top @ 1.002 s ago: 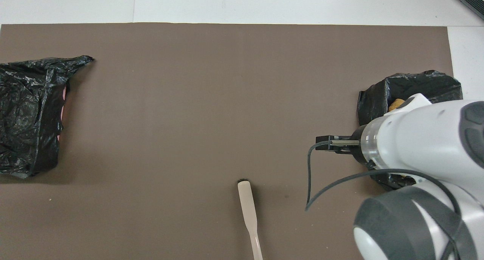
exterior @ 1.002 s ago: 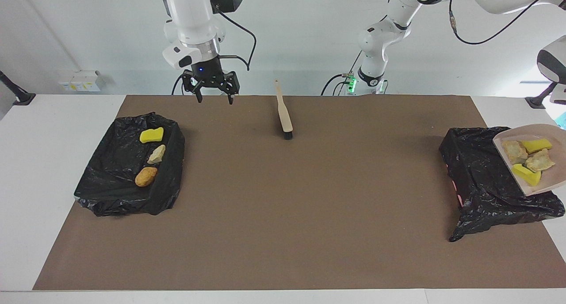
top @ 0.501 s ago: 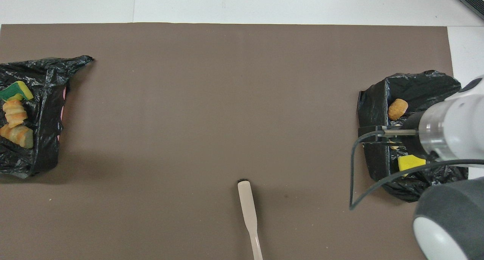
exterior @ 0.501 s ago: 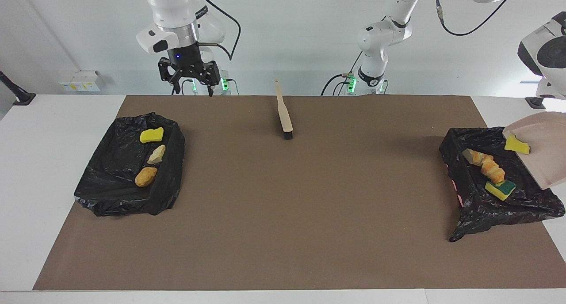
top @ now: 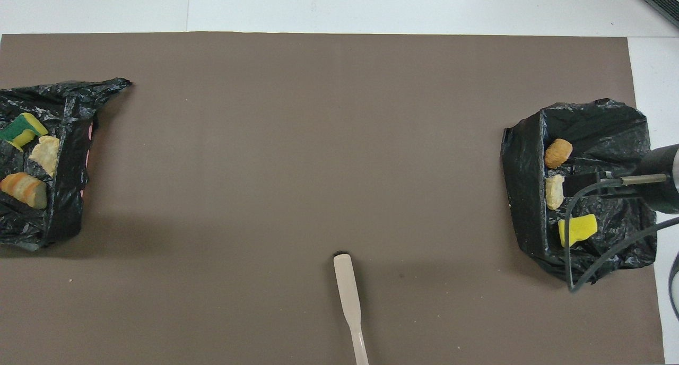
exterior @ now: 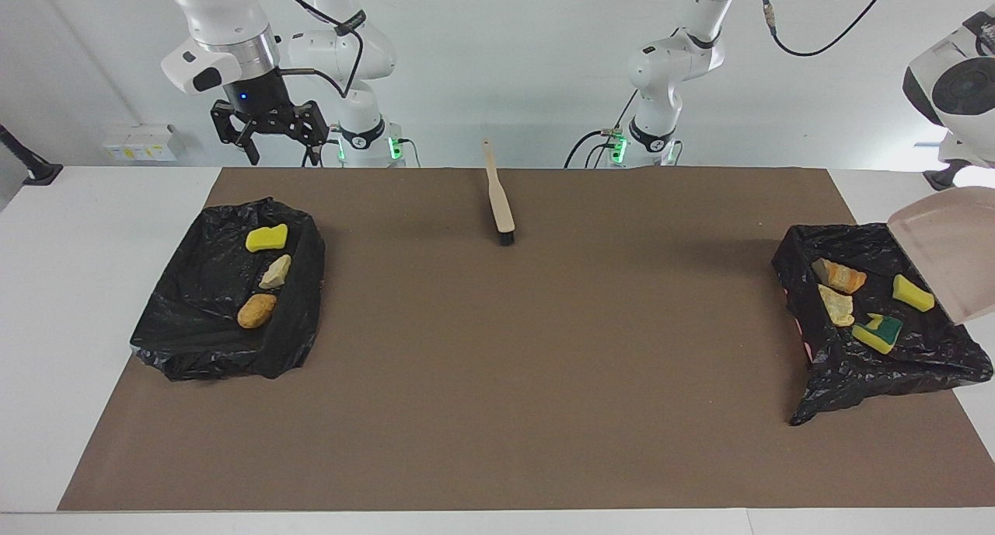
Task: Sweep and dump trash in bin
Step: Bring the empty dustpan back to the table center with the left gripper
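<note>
The trash lies in two bins lined with black bags. In the bin (exterior: 824, 364) (top: 58, 206) at the left arm's end are an orange lump (exterior: 838, 274), a tan lump (exterior: 836, 305), a yellow-green sponge (exterior: 878, 331) and a yellow chunk (exterior: 912, 292). The beige dustpan (exterior: 952, 259) hangs tipped steeply over this bin with nothing on it. It is under the left arm, whose gripper is past the view's edge. The bin (exterior: 202, 302) (top: 610, 126) at the right arm's end holds a yellow sponge (exterior: 267, 238), a tan bit (exterior: 275, 271) and an orange-brown lump (exterior: 256, 310). My right gripper (exterior: 284, 158) hangs open and high by that bin.
The beige brush (exterior: 499, 201) (top: 347, 293) lies on the brown mat (exterior: 544, 364), midway between the bins and near the robots' edge, bristles pointing away from the robots. White table (exterior: 62, 286) borders the mat.
The dustpan tipped up steeply and its trash slid into the bin at the left arm's end. The right gripper rose and moved toward the right arm's end of the table.
</note>
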Controlling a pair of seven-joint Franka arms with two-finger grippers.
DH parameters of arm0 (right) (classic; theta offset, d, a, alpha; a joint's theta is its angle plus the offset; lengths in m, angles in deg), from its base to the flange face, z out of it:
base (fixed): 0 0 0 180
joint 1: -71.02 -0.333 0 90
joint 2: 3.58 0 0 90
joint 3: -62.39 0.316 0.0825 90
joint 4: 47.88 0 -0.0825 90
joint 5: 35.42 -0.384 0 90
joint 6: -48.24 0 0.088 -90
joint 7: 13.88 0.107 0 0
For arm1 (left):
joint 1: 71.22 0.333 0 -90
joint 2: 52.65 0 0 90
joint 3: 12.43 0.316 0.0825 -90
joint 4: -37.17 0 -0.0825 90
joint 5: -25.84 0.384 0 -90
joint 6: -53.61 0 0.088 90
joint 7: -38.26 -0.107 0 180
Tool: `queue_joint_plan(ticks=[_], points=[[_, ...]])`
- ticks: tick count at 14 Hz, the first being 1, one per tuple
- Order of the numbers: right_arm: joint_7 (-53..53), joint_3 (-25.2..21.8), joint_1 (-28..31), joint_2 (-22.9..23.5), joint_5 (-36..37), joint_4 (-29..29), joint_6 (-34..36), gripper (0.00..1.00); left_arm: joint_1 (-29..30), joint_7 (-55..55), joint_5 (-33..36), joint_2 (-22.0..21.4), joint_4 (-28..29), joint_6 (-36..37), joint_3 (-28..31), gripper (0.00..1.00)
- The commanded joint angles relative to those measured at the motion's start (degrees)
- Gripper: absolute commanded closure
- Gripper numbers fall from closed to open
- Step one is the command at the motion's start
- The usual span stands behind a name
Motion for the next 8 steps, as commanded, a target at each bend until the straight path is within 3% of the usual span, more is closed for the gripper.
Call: queue_joint_plan(ticks=[1,3,5,8], points=[[-4.05,-0.21,1.84,0.55,-0.25,1.18,1.35,0.00,-4.84,5.38,0.87,-1.88,1.80,5.58,0.32,1.00],[-3.63,-0.21,1.76,0.63,-0.33,1.18,0.91,0.00,-8.53,10.30,-0.61,-2.14,1.89,10.67,0.24,1.00],[-3.53,-1.34,0.80,1.33,-0.16,1.27,0.91,0.00,-11.79,15.66,-6.83,-2.23,1.80,16.39,0.24,1.00],[-3.53,-7.04,-4.46,1.60,-0.16,1.53,1.08,0.00,-16.45,26.47,-16.33,-2.76,1.89,24.13,0.24,1.00]])
